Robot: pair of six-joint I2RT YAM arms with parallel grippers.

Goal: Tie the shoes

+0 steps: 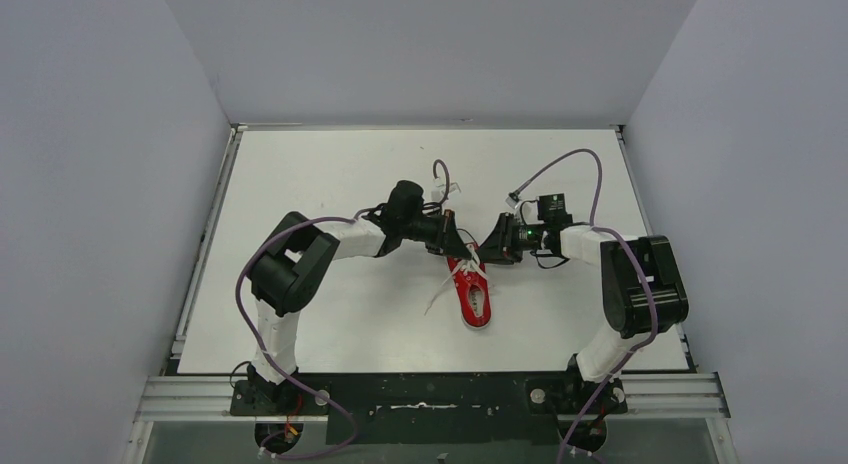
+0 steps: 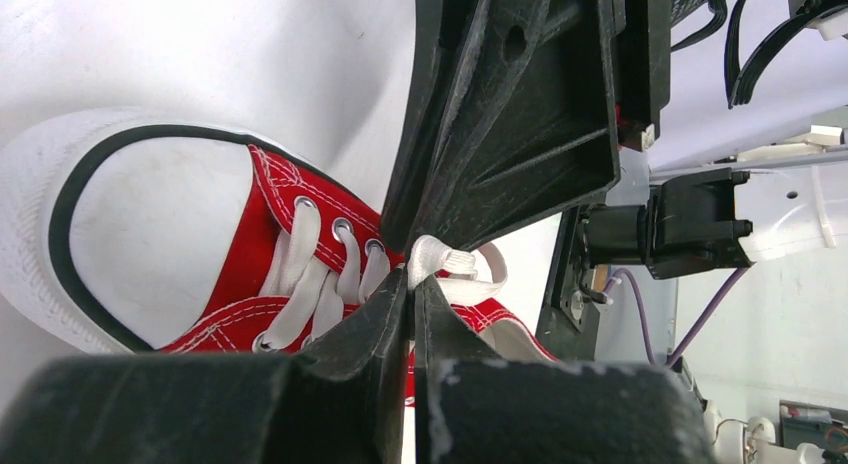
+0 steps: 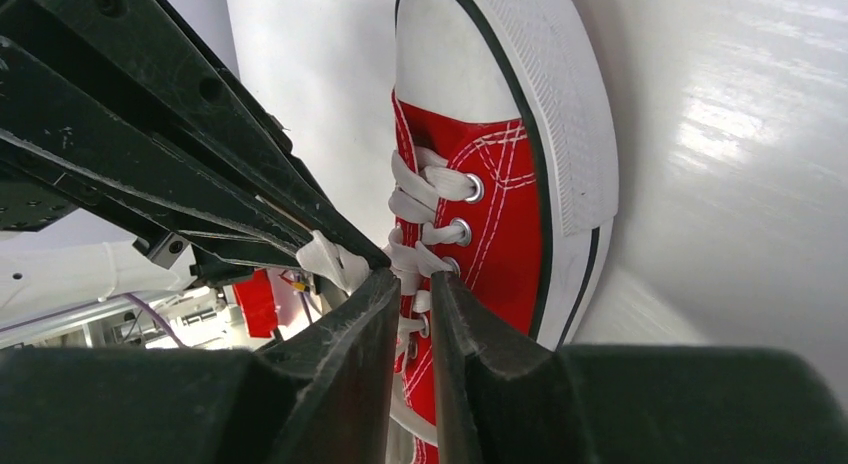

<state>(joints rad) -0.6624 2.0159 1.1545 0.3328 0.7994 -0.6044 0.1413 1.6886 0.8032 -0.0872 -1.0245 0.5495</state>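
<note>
Sneaker: red, lying mid-table. Laces: threaded through the eyelets, no bow visible; tying judged begun, knot outstanding. Left gripper: pinched on a lace. Right gripper: narrow, lace strand between its fingers.

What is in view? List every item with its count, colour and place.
sneaker: one, red with a white sole rim, middle of the table.
laces: white, threaded through the sneaker's eyelets, pinched at the fingertips of the left gripper; one loose end trails left on the table.
table: one, white, between pale walls.
cables: purple, one along each arm.
left gripper: one, black, over the sneaker's lacing, shut on the laces.
right gripper: one, black, facing the left one tip to tip, part open around a lace.
</note>
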